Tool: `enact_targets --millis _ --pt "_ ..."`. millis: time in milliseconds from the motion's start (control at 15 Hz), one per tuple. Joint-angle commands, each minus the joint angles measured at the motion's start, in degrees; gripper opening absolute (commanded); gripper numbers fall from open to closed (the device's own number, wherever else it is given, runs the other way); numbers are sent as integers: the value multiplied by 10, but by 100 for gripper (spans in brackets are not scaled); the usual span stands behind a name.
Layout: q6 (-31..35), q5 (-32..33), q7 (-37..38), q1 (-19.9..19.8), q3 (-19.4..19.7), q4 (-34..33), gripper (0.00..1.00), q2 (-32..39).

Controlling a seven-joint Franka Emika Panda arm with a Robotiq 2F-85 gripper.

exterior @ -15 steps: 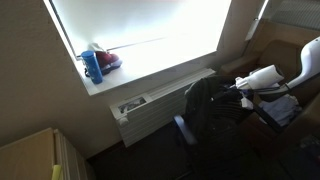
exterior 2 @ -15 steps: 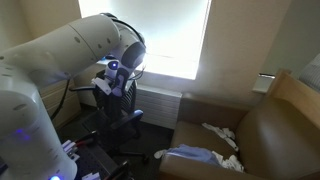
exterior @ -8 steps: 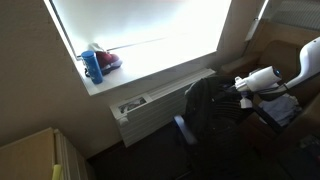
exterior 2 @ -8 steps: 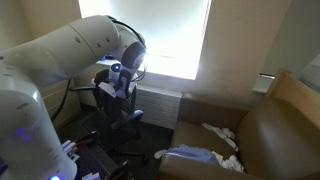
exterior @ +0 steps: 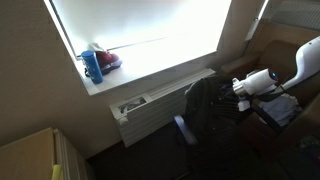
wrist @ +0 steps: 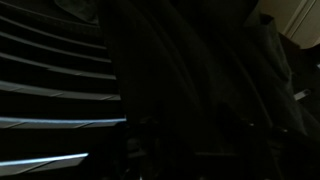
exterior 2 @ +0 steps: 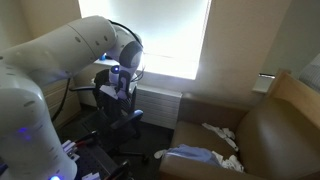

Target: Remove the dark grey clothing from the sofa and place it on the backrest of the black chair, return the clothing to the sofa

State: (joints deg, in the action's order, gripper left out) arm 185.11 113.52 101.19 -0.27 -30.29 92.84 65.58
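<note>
The black chair stands in front of the radiator under the window; it also shows in an exterior view. My gripper is right at the top of its backrest, also seen in an exterior view. The wrist view is very dark: backrest slats on the left, and a dark grey, limp fabric, the dark grey clothing, fills the middle. The jaws are lost in the dark. The brown-tan sofa stands apart on the other side.
On the sofa seat lie a pale blue-white cloth and small white items. A blue bottle and a red thing stand on the window sill. A radiator runs under the window, close behind the chair.
My gripper has sunk slightly and moved a little closer to the chair's backrest. The chair and the things on the sofa have not moved.
</note>
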Motion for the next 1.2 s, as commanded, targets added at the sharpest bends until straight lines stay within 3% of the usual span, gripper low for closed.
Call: enact_targets --millis 0,200,333,467,600,667,733,800,1133 --pt "-4 -1 -6 12 -2 -33 27 21" --pt "-4 1 -3 13 -5 -45 4 28" --pt "-3 -2 1 12 -8 -48 0 31" --pt "45 -90 25 27 17 2 0 1" --pt "118 -126 38 26 1 55 1 -57" --pt "161 -212 -46 21 -1 79 1 -66" --pt "194 -136 43 12 -24 67 1 -71" --pt "153 -106 13 -59 -127 88 1 -49" --pt "138 -123 -6 -179 -329 88 1 -54"
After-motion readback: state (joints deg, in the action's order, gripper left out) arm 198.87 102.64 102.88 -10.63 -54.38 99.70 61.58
